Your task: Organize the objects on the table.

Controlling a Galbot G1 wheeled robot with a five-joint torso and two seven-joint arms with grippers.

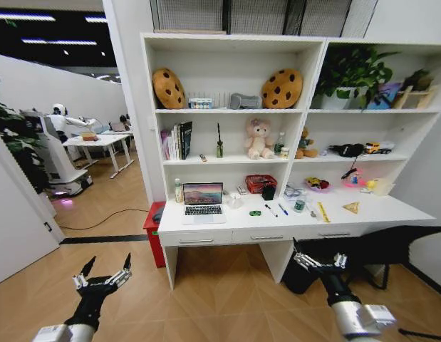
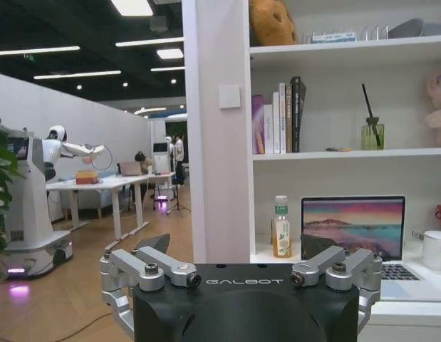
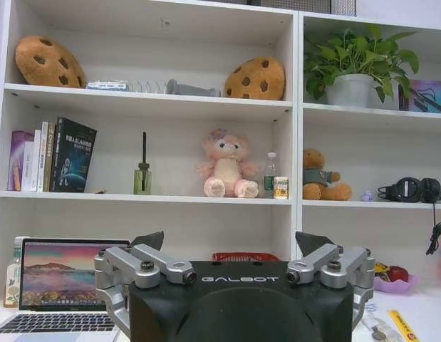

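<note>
Your robot faces a long white desk point(image 1: 391, 211) with shallow drawers, built under white shelving. An open thin silver laptop point(image 1: 203, 201) sits near the desk's left edge. Towards the middle lie a tiny green toy car point(image 1: 255, 213), a blue pen point(image 1: 283, 209) and a small cylindrical can point(image 1: 299, 205); a yellow pen point(image 1: 323, 211) lies further right. Your left gripper point(image 1: 102, 276) is held high over the wooden floor, well short of the desk's front edge, fingers spread and grasping nothing. Your right gripper point(image 1: 319, 259) hovers higher than the desk's right front edge, likewise released and empty.
</note>
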